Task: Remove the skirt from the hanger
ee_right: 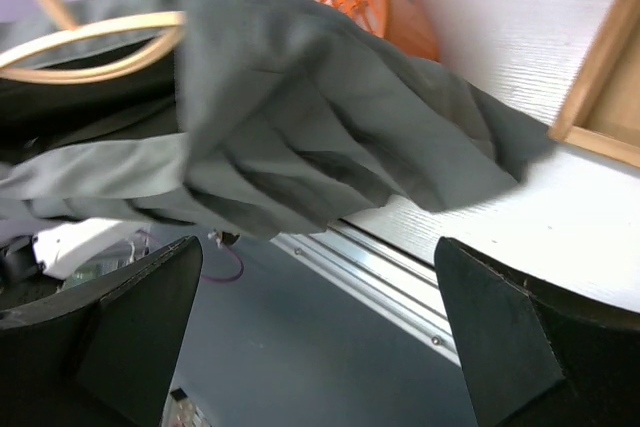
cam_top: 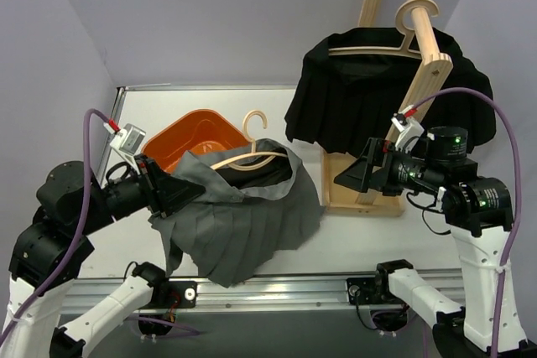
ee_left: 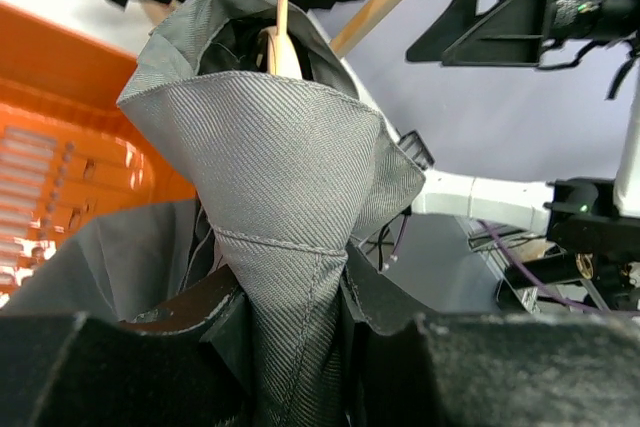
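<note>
Handling: grey skirt (cam_top: 243, 224) looks soft, light, limp; best taken at the waistband.
Location: on wooden hanger (cam_top: 252, 157), over table (cam_top: 361, 232).
Left tool (cam_top: 178, 194): clenched on skirt fold.
Right tool (cam_top: 344, 179): released, empty.

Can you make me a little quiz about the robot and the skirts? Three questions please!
1. True or false: the right gripper is pinching the grey skirt.
2. Pick one: what colour is the other skirt, the one hanging on the wooden rack? A) red B) black C) yellow
3. Fill the gap: just past the grey skirt, farther from the arms, sits an orange ____.

Key
1. False. It is open and apart from the cloth. The left gripper is the one pinching the grey skirt.
2. B.
3. basket.
</note>
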Controlling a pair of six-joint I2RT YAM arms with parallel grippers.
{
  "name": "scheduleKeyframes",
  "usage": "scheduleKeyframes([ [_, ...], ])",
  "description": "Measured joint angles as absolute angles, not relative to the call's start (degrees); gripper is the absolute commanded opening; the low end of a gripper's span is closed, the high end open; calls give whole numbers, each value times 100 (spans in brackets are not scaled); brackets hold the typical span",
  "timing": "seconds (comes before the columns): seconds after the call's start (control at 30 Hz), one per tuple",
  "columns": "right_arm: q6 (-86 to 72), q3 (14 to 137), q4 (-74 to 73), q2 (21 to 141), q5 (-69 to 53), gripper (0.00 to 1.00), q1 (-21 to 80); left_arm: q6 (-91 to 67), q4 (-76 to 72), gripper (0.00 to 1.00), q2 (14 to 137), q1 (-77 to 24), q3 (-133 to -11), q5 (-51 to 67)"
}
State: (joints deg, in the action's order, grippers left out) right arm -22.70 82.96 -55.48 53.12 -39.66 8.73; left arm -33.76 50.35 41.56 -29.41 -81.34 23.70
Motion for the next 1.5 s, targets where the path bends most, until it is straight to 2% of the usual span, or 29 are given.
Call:
scheduleKeyframes([
  [0.1, -2364, 8366, -5400, 5411, -3839, 95, 1376, -3389, 5144, 2, 4136, -2941, -7950, 2397],
  [0.17, -2628, 8394, -5002, 5581, -3529, 95, 2180, -3387, 5155, 2, 4193, -2941, -7887, 2427],
  [0.37, -3500, 8683, -4143, 6521, -1406, 97, 5315, -3387, 5039, 2, 4427, -2941, -7841, 2534],
  [0.5, -3802, 8807, -4007, 6720, -410, 95, 6285, -3385, 4864, 2, 4609, -2941, -7817, 2679],
  [0.73, -3789, 9633, -3787, 6851, 705, 88, 6573, -3389, 4598, 2, 4534, -2941, -7526, 2764],
  [0.9, -3765, 9915, -3649, 7030, 1037, 74, 6580, -3420, 4394, 2, 4097, -2941, -7284, 2812],
  [0.93, -3771, 9915, -3618, 7091, 1076, 69, 6587, -3433, 4340, 2, 4010, -2941, -7244, 2832],
  [1.0, -3776, 9915, -3581, 7264, 1184, 66, 6611, -3454, 4217, 2, 3857, -2941, -7192, 2882],
  [1.33, -3747, 9939, -3529, 7553, 1780, 60, 6615, -3732, 3667, 2, 3588, -2941, -6928, 2971],
  [1.5, -3730, 9955, -3527, 7524, 1870, 60, 6615, -3857, 3566, 2, 3492, -2941, -6792, 2987],
])
